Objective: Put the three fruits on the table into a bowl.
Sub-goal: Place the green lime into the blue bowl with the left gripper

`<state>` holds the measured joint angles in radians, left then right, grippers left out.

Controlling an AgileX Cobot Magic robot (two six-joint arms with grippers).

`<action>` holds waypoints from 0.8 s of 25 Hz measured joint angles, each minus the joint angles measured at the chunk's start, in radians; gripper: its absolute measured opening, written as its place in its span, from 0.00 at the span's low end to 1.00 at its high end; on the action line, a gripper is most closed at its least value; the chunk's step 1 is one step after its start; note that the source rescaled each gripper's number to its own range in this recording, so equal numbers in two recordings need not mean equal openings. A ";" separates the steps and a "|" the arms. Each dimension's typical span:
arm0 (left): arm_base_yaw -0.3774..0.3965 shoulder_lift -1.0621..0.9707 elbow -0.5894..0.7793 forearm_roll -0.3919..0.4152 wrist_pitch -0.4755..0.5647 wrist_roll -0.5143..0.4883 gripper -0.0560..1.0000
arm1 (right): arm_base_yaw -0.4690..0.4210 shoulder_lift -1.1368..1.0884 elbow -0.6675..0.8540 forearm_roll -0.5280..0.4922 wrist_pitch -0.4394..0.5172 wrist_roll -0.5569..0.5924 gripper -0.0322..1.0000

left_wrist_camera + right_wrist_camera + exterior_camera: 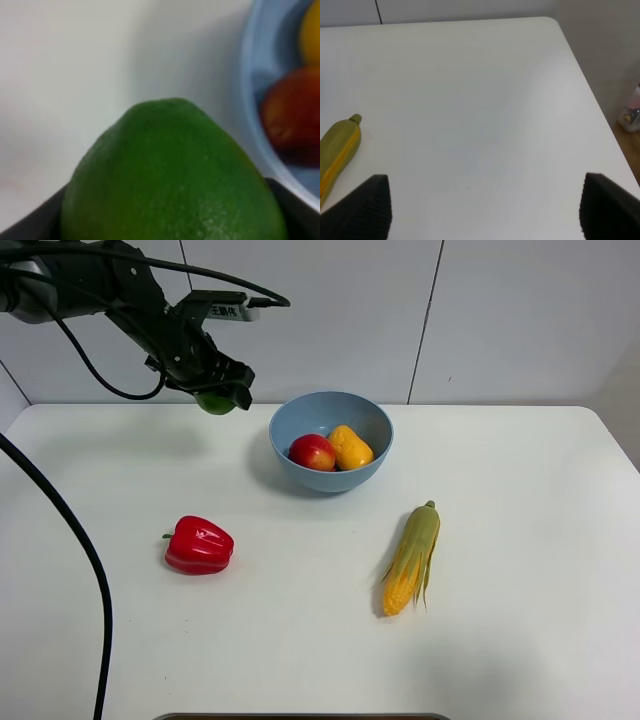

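Left gripper (222, 390) fingers clamp the glossy pebbled green lime (175, 180), raised just left of the smooth light-blue bowl (378, 430); inside, round red fruit (312, 452) touches oblong yellow-orange fruit (351, 447), long axis diagonal; right gripper (485, 210) fingers spread above white tabletop (480, 110)

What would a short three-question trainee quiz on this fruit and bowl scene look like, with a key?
1. True or false: the lime lies on the table.
2. How many fruits are in the bowl?
3. Which gripper is open: A left, B right?

Key:
1. False; the left gripper holds it in the air, to the left of the bowl.
2. Two: the red fruit and the yellow-orange fruit.
3. B.
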<state>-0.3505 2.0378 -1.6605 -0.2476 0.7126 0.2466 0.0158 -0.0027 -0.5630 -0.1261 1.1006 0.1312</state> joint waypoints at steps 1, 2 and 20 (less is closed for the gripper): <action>-0.017 0.000 0.000 -0.004 -0.020 0.000 0.05 | 0.000 0.000 0.000 0.000 0.000 0.000 0.50; -0.032 0.000 0.000 -0.006 -0.036 0.001 0.05 | 0.000 0.000 0.000 0.000 0.000 0.000 0.50; -0.226 0.072 0.000 -0.034 -0.273 -0.011 0.05 | 0.000 0.000 0.000 0.000 0.000 0.000 0.50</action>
<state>-0.5768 2.1101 -1.6605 -0.2815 0.4392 0.2360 0.0158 -0.0027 -0.5630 -0.1261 1.1006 0.1312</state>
